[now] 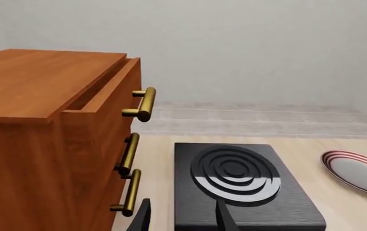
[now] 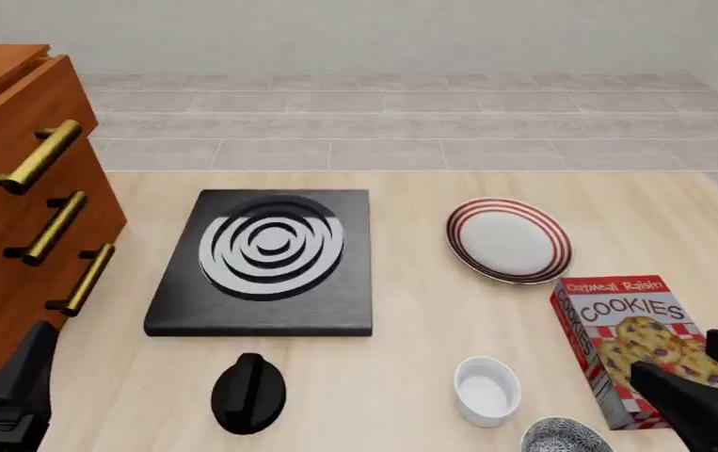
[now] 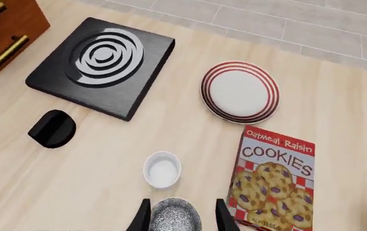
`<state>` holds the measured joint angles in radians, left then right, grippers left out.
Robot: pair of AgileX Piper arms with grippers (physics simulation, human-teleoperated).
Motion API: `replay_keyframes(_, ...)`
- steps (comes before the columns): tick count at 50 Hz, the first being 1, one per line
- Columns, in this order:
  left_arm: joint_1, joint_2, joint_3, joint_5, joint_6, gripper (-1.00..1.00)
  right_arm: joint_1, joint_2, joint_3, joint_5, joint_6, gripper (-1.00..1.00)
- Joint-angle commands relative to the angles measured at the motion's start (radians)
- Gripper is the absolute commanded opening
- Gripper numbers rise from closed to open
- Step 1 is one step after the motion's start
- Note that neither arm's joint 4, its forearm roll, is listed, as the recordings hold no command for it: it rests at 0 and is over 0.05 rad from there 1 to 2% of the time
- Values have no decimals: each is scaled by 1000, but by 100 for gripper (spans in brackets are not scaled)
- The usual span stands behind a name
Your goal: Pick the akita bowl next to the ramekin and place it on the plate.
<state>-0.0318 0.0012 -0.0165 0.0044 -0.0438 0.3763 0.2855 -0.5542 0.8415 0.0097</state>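
Light wood table (image 2: 409,377) w/ pale tiled floor (image 2: 396,122) beyond, plain off-white wall (image 1: 254,48) at back. Wooden drawer cabinet (image 2: 7,245) on table's left: 3 brass handles (image 2: 35,156), top drawer slightly open. Even, soft light, no hard shadows.

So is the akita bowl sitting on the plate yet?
No, the akita bowl rests on the table beside the ramekin, clear of the right gripper's fingers, and the plate holds nothing.

Bright, even, diffuse light; only faint soft shadows under things on the table (image 2: 409,358). Sharp renders, no blur or glare.
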Motion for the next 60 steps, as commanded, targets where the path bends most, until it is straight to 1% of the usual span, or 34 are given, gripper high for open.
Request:
replay_keyframes(1,-3,0,0,-1,-5,100,-34,-26,5,73,65,100)
replay_keyframes(6,-6,0,1,-2,-5,100,-66,-29,-8,97,62,100)
replay_keyframes(16,-6,-1,2,-4,-11,100,-83,-34,-30,138,63,100)
replay_keyframes(20,-5,-1,2,-6,-15,100,-86,-42,-26,154,62,100)
replay_keyframes(25,-6,0,3,-10,-19,100,-97,-58,6,166,46,100)
replay_keyframes(31,-5,0,3,-11,-22,100,-107,-57,24,157,35,100)
replay_keyframes(37,-6,0,4,-13,-23,100,-124,-55,62,138,7,100)
replay_keyframes(43,-7,-1,2,-11,-28,100,-117,-54,86,138,-9,100)
replay_keyframes(47,-8,-1,1,-12,-32,100,-112,-58,101,135,-10,100)
replay_keyframes(50,-9,0,2,-15,-32,100,-103,-60,136,118,1,100)
replay_keyframes(57,-8,-1,1,-14,-37,100,-102,-42,160,90,-2,100)
replay_keyframes(60,-5,-1,1,-14,-41,100,-109,-37,174,77,-11,100)
